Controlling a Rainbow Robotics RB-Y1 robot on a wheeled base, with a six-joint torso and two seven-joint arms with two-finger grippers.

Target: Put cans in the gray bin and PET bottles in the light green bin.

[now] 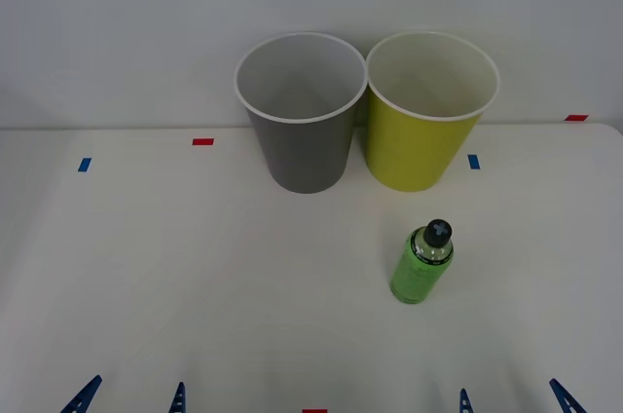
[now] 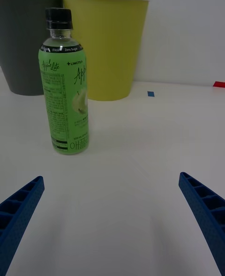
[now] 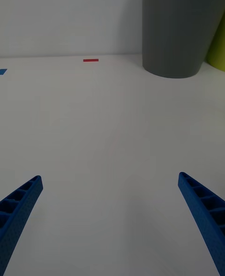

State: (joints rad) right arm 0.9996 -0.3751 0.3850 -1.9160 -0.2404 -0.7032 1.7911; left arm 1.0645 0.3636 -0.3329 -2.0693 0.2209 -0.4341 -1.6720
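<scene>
Both end effectors, right (image 2: 112, 220) and left (image 3: 112, 220), are released; the upright green-wrapped plastic bottle (image 1: 421, 263), near the round yellow-green plastic bin (image 1: 428, 145), may topple if one finger nudges it.

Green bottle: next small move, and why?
Probably advance the right gripper toward the green bottle to straddle it. It stands upright, capped, in front of the light green bin, nearer the right arm; both grippers are open at the table's near edge, the left gripper facing bare table.
</scene>
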